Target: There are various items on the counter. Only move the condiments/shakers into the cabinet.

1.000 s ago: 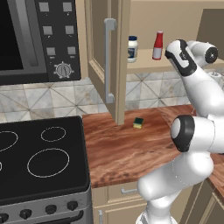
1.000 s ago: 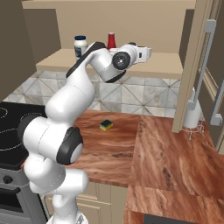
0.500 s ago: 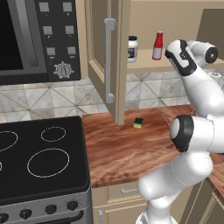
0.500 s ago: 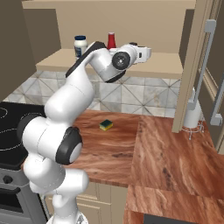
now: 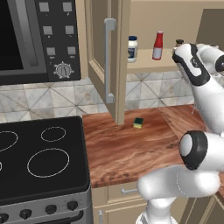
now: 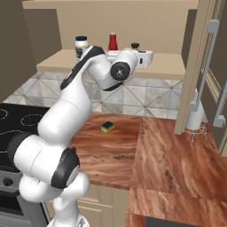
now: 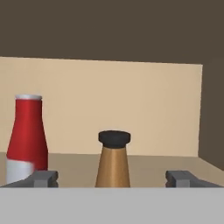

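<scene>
All three condiments now stand on the cabinet shelf (image 5: 144, 64): the jar (image 5: 132, 48) and the red bottle (image 5: 158, 45) sit upper centre of the left base view, and the shaker (image 7: 113, 159) stands upright at lower centre of the hand view. The hand (image 7: 111, 178) is spread wide, a tip on each side of the shaker and clear of it, holding nothing. On the counter (image 5: 131, 151) only the sponge (image 5: 138, 123) lies, mid-frame, and it is not meant to move. I judge the task practically finished; what remains is to draw the arm back out of the cabinet without knocking the shaker
</scene>
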